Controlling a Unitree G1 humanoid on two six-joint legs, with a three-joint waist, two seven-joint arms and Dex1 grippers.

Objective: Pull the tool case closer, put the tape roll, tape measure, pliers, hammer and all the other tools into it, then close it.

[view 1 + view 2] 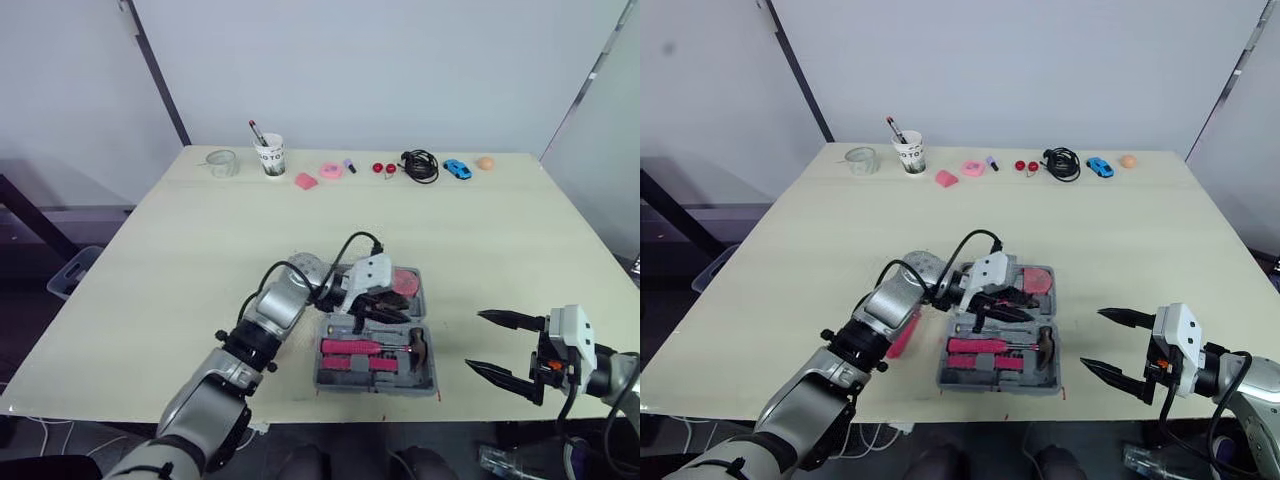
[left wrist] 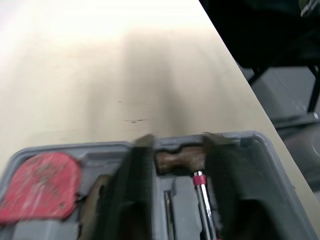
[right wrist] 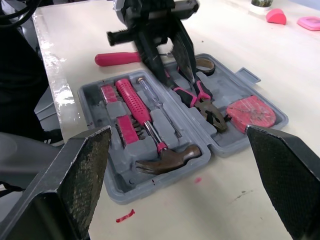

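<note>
the open grey tool case [image 1: 375, 389] lies at the table's 6 o'clock edge, near the robot, so the pull-in step looks done and the packing is far along. its near half holds the hammer [image 3: 167, 159], a clear-handled screwdriver [image 3: 132, 97] and a row of pink bits. the far half, toward 12 o'clock, holds the pliers [image 3: 202, 102], the red tape measure [image 3: 251, 112] and what looks like the tape roll [image 3: 210, 65]. one pink-handled tool [image 3: 117, 58] is left on the table just beside the case at its 9 o'clock side, and it likely has to go in before the case is folded shut. the left gripper [image 1: 392, 308] hangs over the far half above the pliers, its fingers apart with nothing between them. the right gripper [image 1: 475, 340] hovers at 3 o'clock from the case, near the table edge, fingers spread wide and empty. a paper cup [image 1: 270, 155], black cable [image 1: 420, 165] and blue toy car [image 1: 457, 169] line the 12 o'clock edge.
</note>
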